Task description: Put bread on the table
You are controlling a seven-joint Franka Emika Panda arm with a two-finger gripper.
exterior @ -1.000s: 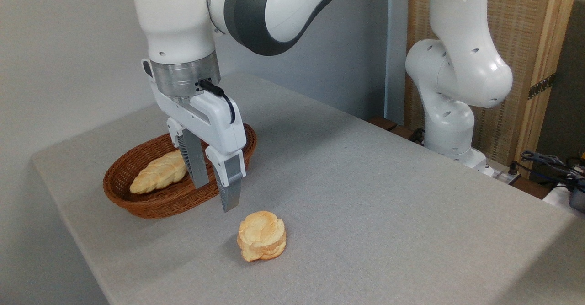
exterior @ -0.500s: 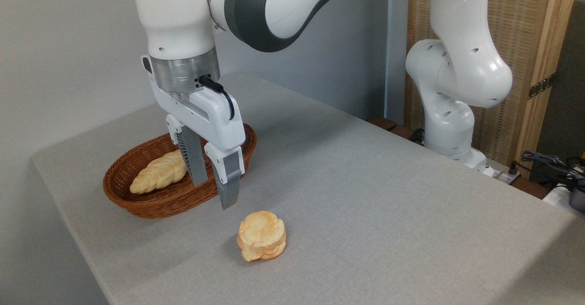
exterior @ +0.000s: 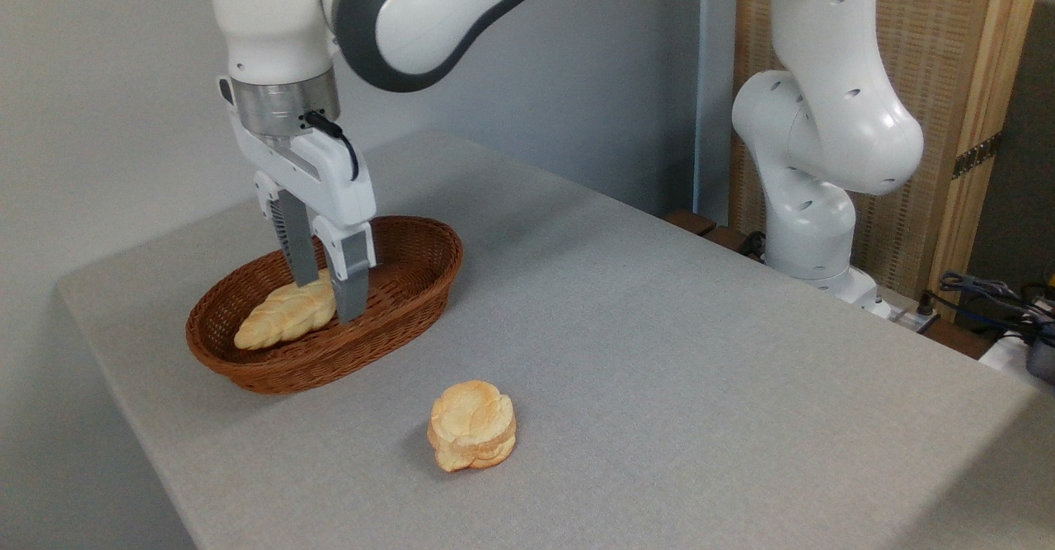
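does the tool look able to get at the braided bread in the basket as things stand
Probably yes. The tool hangs open over the right end of the bread, which lies uncovered in the basket. Nothing sits between them, and the bun is out on the table.

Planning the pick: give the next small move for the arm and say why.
Probably lower straight down: the open gripper hangs over the right end of the bread in the basket, its fingers not yet closed on it.

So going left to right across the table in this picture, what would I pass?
Basket holding the braided bread, gripper hanging open over that loaf → round bun on the table → robot base.
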